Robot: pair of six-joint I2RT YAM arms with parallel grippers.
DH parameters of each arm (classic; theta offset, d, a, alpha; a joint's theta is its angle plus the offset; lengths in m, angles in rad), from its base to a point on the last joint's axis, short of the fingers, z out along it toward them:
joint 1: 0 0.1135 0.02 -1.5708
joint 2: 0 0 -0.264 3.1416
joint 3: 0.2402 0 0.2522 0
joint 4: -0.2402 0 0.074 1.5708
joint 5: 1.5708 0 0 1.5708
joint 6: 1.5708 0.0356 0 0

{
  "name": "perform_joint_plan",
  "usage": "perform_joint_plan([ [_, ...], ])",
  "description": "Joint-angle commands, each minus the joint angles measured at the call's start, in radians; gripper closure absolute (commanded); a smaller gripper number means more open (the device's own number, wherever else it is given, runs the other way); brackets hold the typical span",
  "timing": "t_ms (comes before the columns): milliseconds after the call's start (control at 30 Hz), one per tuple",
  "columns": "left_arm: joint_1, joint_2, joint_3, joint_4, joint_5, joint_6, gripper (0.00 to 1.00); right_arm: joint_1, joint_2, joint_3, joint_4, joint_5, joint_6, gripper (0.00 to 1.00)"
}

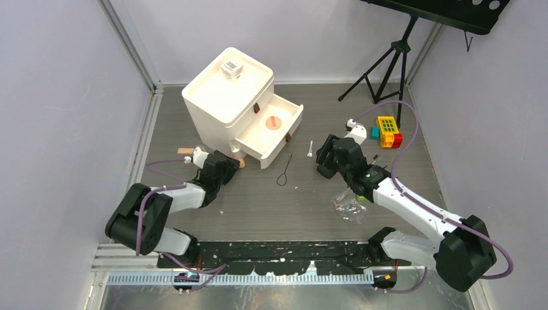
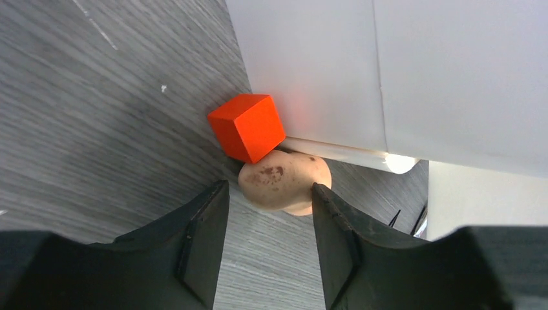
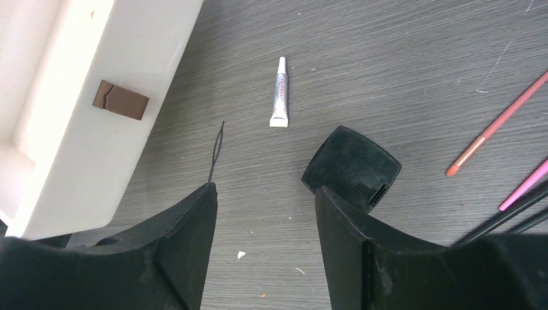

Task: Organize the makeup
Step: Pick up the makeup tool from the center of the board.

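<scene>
Left fingers [image 2: 203, 252] stand released and spread, grasping nothing; a peach sponge [image 2: 284, 181] lies on the tabletop [image 2: 97, 129] at their tips; the sponge touches a red cube [image 2: 247, 126] at the foot of the white drawer unit [image 2: 388, 71]; right fingers [image 3: 187, 245] hang released over the tabletop, grasping nothing; a black compact [image 3: 351, 166] lies just ahead of them; a small white tube [image 3: 279, 102] lies farther on.
</scene>
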Motion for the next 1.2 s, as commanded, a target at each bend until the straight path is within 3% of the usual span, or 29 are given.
perform_joint_plan([
  [0, 0.004, 0.049, 0.031, 0.09, 0.002, 0.001, 0.52, -0.003, 0.001, 0.034, 0.025, 0.026, -0.022, 0.38],
  [300, 0.011, 0.046, 0.028, 0.099, 0.011, 0.029, 0.84, -0.004, 0.002, 0.04, 0.022, 0.03, -0.032, 0.38],
  [367, 0.012, 0.009, 0.032, 0.069, 0.016, 0.048, 0.87, -0.004, 0.004, 0.037, 0.022, 0.031, -0.028, 0.38],
  [533, 0.01, -0.186, 0.047, -0.113, 0.03, 0.114, 0.91, -0.003, 0.01, 0.038, 0.024, 0.031, -0.025, 0.38],
  [767, -0.015, -0.619, 0.11, -0.588, -0.08, 0.239, 0.92, -0.004, 0.034, 0.034, 0.051, 0.003, -0.011, 0.38],
  [867, -0.02, -0.732, 0.179, -0.756, -0.125, 0.286, 0.91, -0.004, 0.047, 0.032, 0.061, -0.014, -0.001, 0.38],
  [1033, -0.057, -0.723, 0.371, -0.831, -0.151, 0.416, 0.91, -0.004, 0.063, 0.031, 0.074, -0.035, 0.02, 0.39],
  [1167, -0.108, -0.527, 0.592, -0.812, -0.138, 0.612, 0.9, -0.003, 0.055, 0.032, 0.07, -0.033, 0.021, 0.39],
])
